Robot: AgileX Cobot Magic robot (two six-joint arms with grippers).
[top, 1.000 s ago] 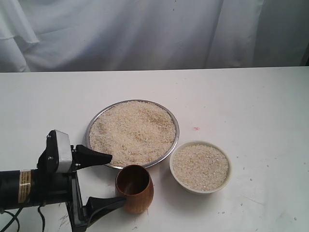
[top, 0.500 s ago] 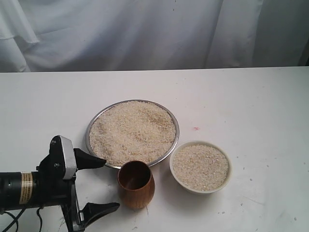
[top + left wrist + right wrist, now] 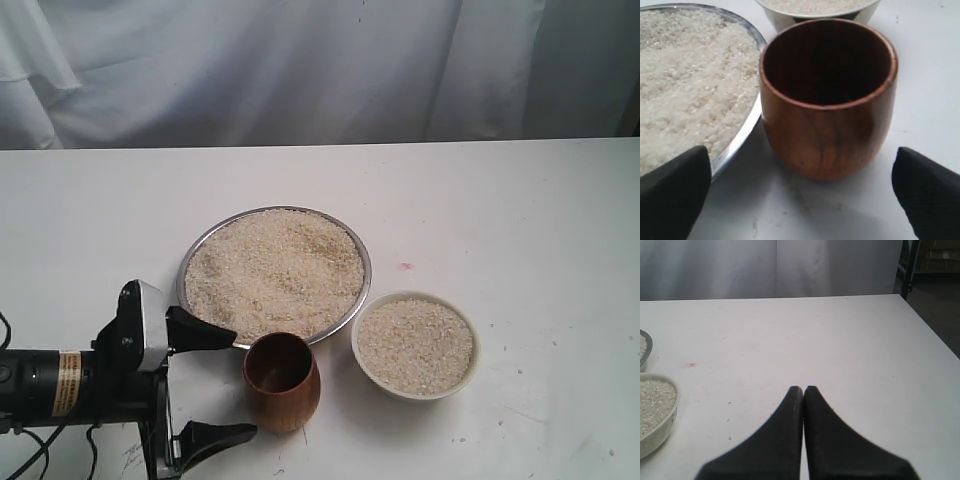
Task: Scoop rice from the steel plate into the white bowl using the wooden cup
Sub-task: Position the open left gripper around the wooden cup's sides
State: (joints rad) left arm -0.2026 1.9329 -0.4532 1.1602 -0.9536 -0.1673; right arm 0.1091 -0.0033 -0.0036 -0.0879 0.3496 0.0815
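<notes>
Down at lower left, the left claw [image 3: 232, 384] gapes wide, empty, its fingers flanking the upright cup [image 3: 281, 383] without touching. Just above it is the plate [image 3: 365, 265] heaped with rice [image 3: 275, 270]; right of the cup, the rice-filled bowl [image 3: 415, 393]. The right claw [image 3: 803, 390] is closed, empty, over the worktop [image 3: 840, 340].

The left arm [image 3: 60, 385] reaches in low and level from the left edge of the exterior view. The left tool [image 3: 243, 384] is turned so that one black finger [image 3: 200, 333] sits farther back and the other nearer the camera, the two spread wide apart. The right tool [image 3: 803, 390] has its two black fingers pressed together tip to tip, pointing out over the bench [image 3: 840, 340].
</notes>
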